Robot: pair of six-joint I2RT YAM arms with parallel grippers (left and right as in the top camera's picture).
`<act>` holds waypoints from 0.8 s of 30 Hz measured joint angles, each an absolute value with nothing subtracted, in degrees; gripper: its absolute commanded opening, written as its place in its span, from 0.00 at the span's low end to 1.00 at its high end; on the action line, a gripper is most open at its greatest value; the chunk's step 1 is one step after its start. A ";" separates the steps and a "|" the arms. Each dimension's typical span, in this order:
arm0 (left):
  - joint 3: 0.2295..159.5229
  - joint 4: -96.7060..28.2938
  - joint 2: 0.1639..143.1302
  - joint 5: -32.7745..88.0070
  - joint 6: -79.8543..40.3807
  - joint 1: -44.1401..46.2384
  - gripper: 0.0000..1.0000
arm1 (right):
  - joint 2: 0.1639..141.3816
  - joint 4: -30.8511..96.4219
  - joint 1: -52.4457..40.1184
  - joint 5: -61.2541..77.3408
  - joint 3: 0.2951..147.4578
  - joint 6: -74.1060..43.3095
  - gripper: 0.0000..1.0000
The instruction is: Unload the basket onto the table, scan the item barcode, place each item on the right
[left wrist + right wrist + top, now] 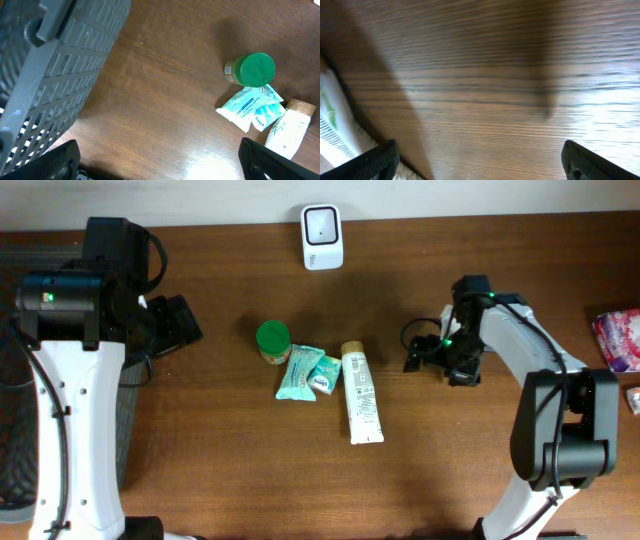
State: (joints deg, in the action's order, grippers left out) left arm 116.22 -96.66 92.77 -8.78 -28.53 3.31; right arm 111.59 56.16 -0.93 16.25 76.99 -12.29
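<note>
Your right gripper [482,165] has its fingers wide apart and nothing is between them; under it you see only bare tabletop [450,460]. The white tube [361,395] lies flat near this gripper, on the side toward the other arm, and does not touch it. In the right wrist view only an edge of the tube with thin printed lines shows beside one fingertip; I cannot tell if these lines are the barcode.

Just beyond the tube from this gripper lie the teal packets [305,372] and the green-lidded jar [272,340], close together. The white scanner [322,236] stands at the far edge of the tabletop, well apart from both grippers. A pink packet [620,340] lies on the other side of the right arm.

Your left gripper [160,165] is also spread open and empty. The grey basket [55,75] is just beside it, and the group of items lies well apart from it, toward the right gripper.
</note>
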 measured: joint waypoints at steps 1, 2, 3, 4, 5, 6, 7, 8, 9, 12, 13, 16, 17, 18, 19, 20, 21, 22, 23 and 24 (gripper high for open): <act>116.22 -96.66 92.77 -8.78 -28.53 3.31 0.99 | 111.59 55.92 -1.67 16.51 76.99 -12.27 0.99; 116.22 -96.66 92.77 -8.78 -28.53 3.31 0.99 | 111.59 55.24 -2.11 16.62 76.95 -12.32 0.99; 116.22 -96.66 92.77 -8.80 -28.53 3.31 0.99 | 111.59 54.24 -2.48 16.84 76.90 -12.27 0.99; 116.22 -96.66 92.77 -8.78 -28.53 3.31 0.99 | 111.59 53.87 -2.52 16.99 76.90 -12.29 0.99; 116.22 -96.66 92.77 -8.80 -28.53 3.31 0.99 | 111.59 53.80 -2.52 16.99 76.90 -12.32 0.99; 116.22 -96.66 92.77 -8.78 -28.53 3.31 0.99 | 111.59 53.84 -2.52 17.04 76.90 -12.29 0.99; 116.22 -96.66 92.77 -8.78 -28.53 3.31 0.99 | 111.59 53.84 -2.70 17.21 76.62 -12.27 0.99; 116.22 -96.66 92.77 -8.78 -28.53 3.31 0.99 | 111.59 53.87 -2.87 17.26 76.20 -12.25 0.99; 116.22 -96.66 92.77 -8.78 -28.53 3.31 0.99 | 111.59 53.87 -3.22 17.26 75.81 -12.27 0.99; 116.22 -96.66 92.77 -8.78 -28.53 3.31 0.99 | 111.59 52.97 -6.13 17.45 74.52 -12.23 0.99; 116.22 -96.64 92.77 -8.78 -28.56 3.31 0.99 | 111.59 52.66 -6.98 17.45 74.35 -12.23 0.99; 116.22 -96.66 92.77 -8.78 -28.53 3.31 0.99 | 111.59 51.81 -9.30 17.61 74.32 -12.25 0.99; 116.22 -96.66 92.77 -8.78 -28.53 3.31 0.99 | 111.59 51.75 -9.65 17.63 74.32 -12.25 0.99; 116.22 -96.66 92.77 -8.78 -28.53 3.31 0.99 | 111.59 51.72 -9.87 17.63 74.32 -12.25 0.99; 116.22 -96.66 92.77 -8.78 -28.53 3.31 0.99 | 111.59 51.68 -10.00 17.63 74.32 -12.25 0.99; 116.22 -96.66 92.77 -8.78 -28.53 3.31 0.99 | 111.59 51.55 -10.22 17.63 74.32 -12.25 0.99; 116.22 -96.66 92.77 -8.78 -28.53 3.31 0.99 | 111.59 51.55 -10.52 17.61 74.32 -12.23 0.99; 116.22 -96.66 92.77 -8.78 -28.53 3.31 0.99 | 111.59 51.53 -10.66 17.61 74.32 -12.23 0.99; 116.22 -96.66 92.77 -8.78 -28.53 3.31 0.99 | 111.59 51.51 -10.72 17.61 74.32 -12.27 0.99; 116.22 -96.66 92.77 -8.78 -28.53 3.31 0.99 | 111.59 51.33 -10.83 17.61 74.32 -12.25 0.99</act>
State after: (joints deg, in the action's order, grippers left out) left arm 116.22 -96.66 92.77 -8.78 -28.53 3.31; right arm 111.59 51.33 -10.83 17.61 74.32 -12.25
